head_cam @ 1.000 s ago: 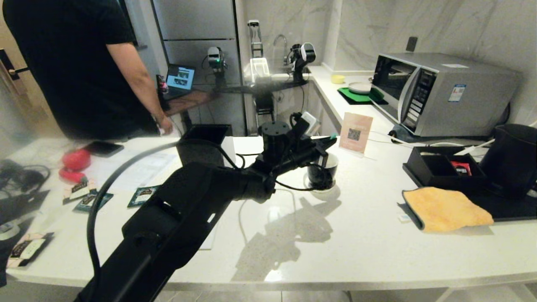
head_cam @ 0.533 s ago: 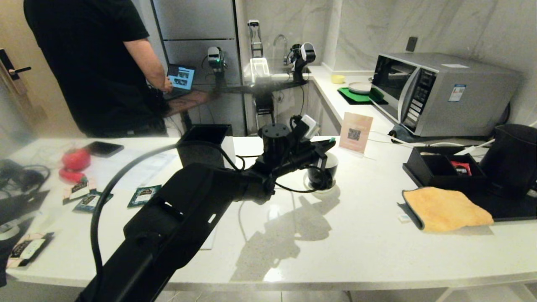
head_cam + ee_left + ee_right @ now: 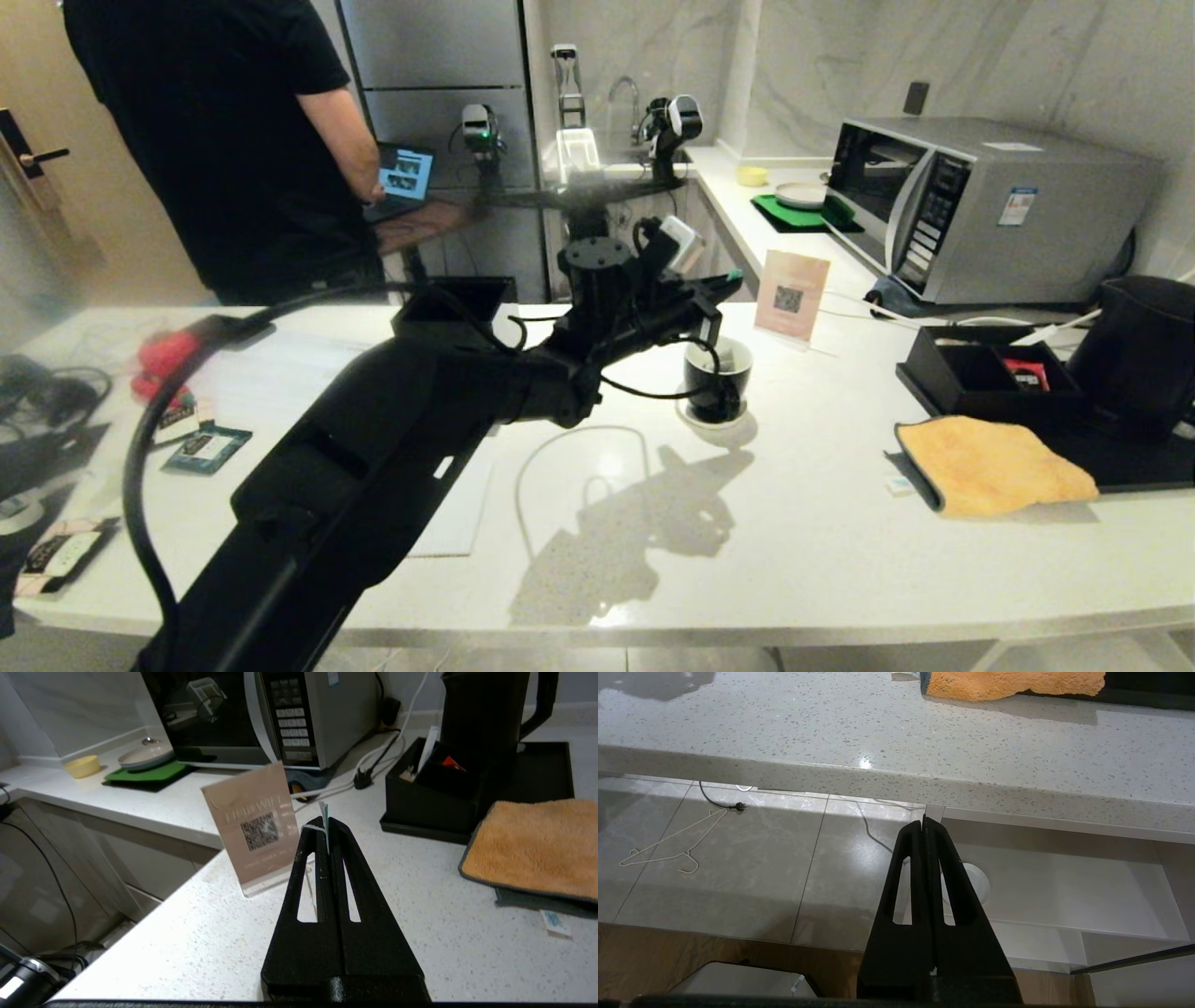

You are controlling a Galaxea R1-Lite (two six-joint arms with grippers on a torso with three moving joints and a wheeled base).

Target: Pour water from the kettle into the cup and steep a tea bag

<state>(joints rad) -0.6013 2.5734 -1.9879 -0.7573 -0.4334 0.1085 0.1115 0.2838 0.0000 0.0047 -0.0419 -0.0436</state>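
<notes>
While the left gripper (image 3: 724,280) hangs above the small glossy black cup with the white inside (image 3: 716,377), its jaws are pinched tight on a little white-and-green paper tag (image 3: 323,814) with a thin white string (image 3: 312,830) looped at the fingertips. I'd judge this the steeping step: the tea bag itself I cannot see, presumably dangling in the cup on its small white saucer (image 3: 700,419). Next, I'd guess, the bag wants dipping while the grip on the tag holds.

Over at the far right stands the large matte black kettle (image 3: 1141,355) on its black tray (image 3: 1148,459), well apart from the cup. Parked in front of the speckled white counter's edge (image 3: 896,788), the right gripper (image 3: 924,823) is closed on nothing.

By my count: one cup, one saucer, one kettle, one folded orange cloth (image 3: 991,462), one black compartment box (image 3: 980,371), one steel microwave (image 3: 980,205).
</notes>
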